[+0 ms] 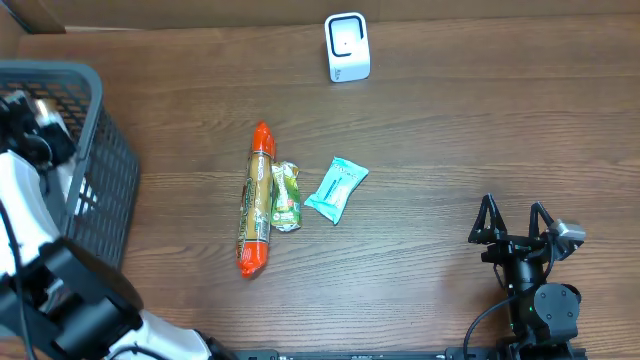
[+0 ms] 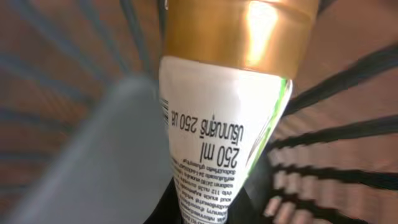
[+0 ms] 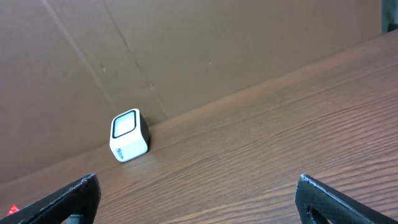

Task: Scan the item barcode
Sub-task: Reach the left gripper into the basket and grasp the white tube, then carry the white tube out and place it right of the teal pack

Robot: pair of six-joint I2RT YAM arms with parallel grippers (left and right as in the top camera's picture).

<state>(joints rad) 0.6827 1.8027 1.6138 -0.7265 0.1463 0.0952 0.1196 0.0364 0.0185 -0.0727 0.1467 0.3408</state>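
In the left wrist view a white tube (image 2: 217, 130) with a gold band and "250 ml" print fills the frame. My left gripper (image 2: 208, 208) is shut on its lower end, black jaws on either side. In the overhead view that gripper (image 1: 35, 125) reaches into the dark wire basket (image 1: 110, 170) at the far left, and the tube is partly hidden there. The white scanner (image 1: 347, 47) stands at the back of the table and also shows as the scanner (image 3: 129, 135) in the right wrist view. My right gripper (image 1: 513, 222) rests near the front right, open and holding nothing, as the right gripper (image 3: 199, 193) shows.
Three items lie mid-table: a long pack with orange ends (image 1: 258, 200), a green pouch (image 1: 286, 196) beside it, and a teal packet (image 1: 336, 188). Basket wires (image 2: 336, 134) surround the tube. A brown cardboard wall (image 3: 186, 50) rises behind the scanner.
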